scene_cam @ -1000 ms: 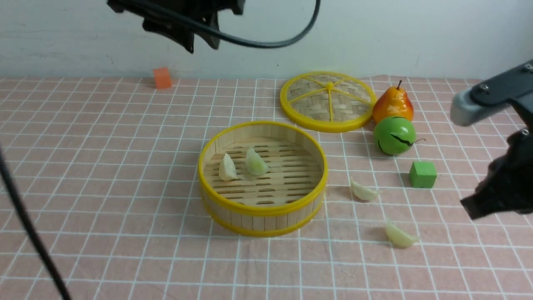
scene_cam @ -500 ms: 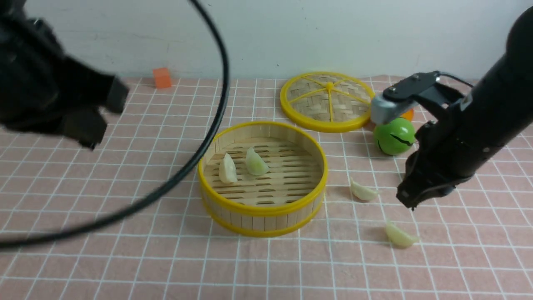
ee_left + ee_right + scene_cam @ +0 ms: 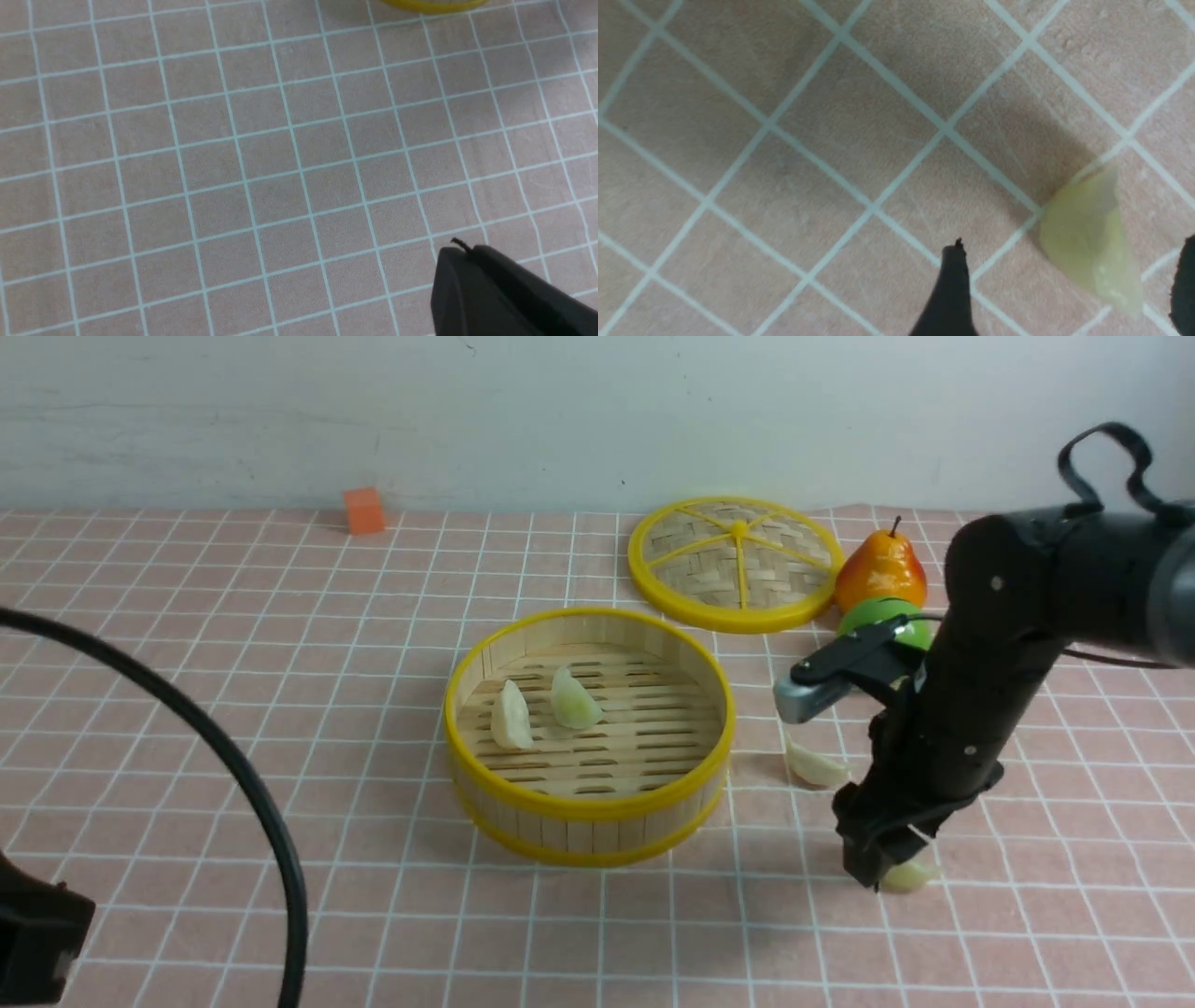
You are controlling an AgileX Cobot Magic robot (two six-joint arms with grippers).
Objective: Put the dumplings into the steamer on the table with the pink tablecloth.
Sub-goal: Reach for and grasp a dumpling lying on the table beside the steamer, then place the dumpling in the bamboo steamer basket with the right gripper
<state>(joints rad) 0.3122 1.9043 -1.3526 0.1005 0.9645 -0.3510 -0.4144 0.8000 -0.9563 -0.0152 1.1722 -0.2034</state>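
My right jaws stand spread either side of a dumpling (image 3: 1087,242), not touching it. It lies on the worktop (image 3: 280,756), right of the steamer (image 3: 588,807). It looks light, soft and slick, so I'd pinch gently across its plump belly. Left jaws closed, empty.

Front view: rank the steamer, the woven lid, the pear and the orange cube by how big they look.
1. steamer
2. woven lid, which lies farther back, so the true gap is unsure
3. pear
4. orange cube, farthest back of all
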